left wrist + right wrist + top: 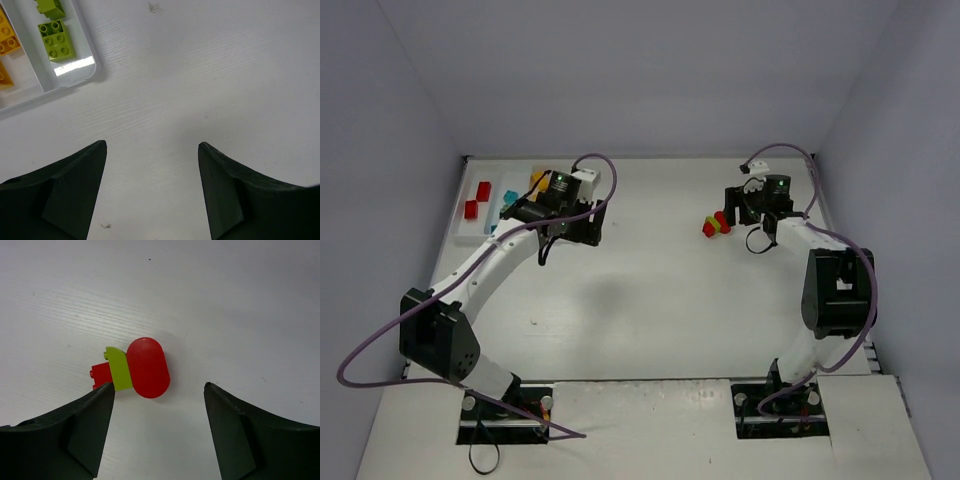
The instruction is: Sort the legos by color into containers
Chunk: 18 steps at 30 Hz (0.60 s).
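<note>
Left gripper spread wide above the table, tray to its left, mostly cut off, right gripper gaping too, red-and-green clump lying just beyond its fingertips, untouched.

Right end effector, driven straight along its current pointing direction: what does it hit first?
The right end effector would likely meet the red-and-lime brick clump first; it lies just ahead, left of centre in the wrist view. Depth is unclear.
</note>
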Each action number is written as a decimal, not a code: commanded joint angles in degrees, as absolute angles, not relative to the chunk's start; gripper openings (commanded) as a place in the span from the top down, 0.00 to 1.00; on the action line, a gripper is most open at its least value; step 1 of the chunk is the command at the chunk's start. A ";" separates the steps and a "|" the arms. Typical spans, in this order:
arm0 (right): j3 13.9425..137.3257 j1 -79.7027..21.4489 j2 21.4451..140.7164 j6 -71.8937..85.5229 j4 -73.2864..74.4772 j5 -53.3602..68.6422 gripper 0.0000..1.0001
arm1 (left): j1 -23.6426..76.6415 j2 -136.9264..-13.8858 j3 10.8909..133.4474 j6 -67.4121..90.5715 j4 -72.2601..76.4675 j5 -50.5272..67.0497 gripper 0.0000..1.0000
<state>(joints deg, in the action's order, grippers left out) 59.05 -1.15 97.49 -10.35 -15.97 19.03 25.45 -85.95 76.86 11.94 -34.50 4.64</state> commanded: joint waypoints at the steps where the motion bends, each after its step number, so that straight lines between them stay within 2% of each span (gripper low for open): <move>1: 63.02 -1.32 98.87 -2.39 -18.45 24.34 0.31 | 25.75 -84.99 78.75 11.08 -33.40 4.04 0.32; 9: 63.28 -1.32 104.58 3.69 -22.32 25.75 0.29 | 25.75 -84.73 78.75 11.16 -33.40 4.39 0.32; 18: 61.35 -2.28 105.47 3.96 -24.96 28.21 0.31 | 25.66 -84.99 78.93 11.25 -33.40 4.92 0.32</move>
